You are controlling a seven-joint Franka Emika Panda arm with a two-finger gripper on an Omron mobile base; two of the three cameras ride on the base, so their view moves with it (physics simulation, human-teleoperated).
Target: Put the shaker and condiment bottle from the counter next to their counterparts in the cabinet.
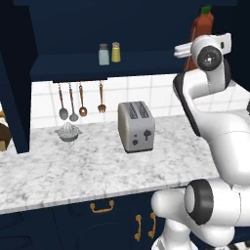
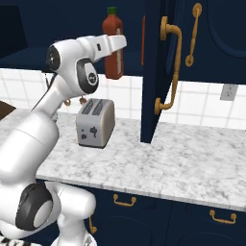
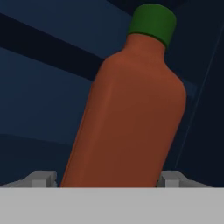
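Up in front of the cabinet (image 1: 73,66) shelf, a red-orange condiment bottle (image 3: 127,113) is held in the air between the gripper (image 3: 105,179) fingers (image 3: 41,178), whose pale tips stand wide on either flank of its base. Just where the pads press the bottle is hard to judge; its foot is cut off at the lower edge of the hand view. From the left base view the arm's white wrist hides the bottle's lower half; from the right base view the forearm covers part of its body. Green cap, narrow neck, smooth rounded shoulders. Bottle appears tilted in the hand view, upright from the base cameras.

Farther left on the shelf: yellow shaker (image 1: 115,52) just beside pale blue-white shaker (image 1: 103,54), both grey-capped, small, detail blurred.

Below, marbled white-grey counter (image 1: 88,171) carries a brushed-metal toaster (image 1: 135,126). Navy drawers with brass handles are partly cropped.
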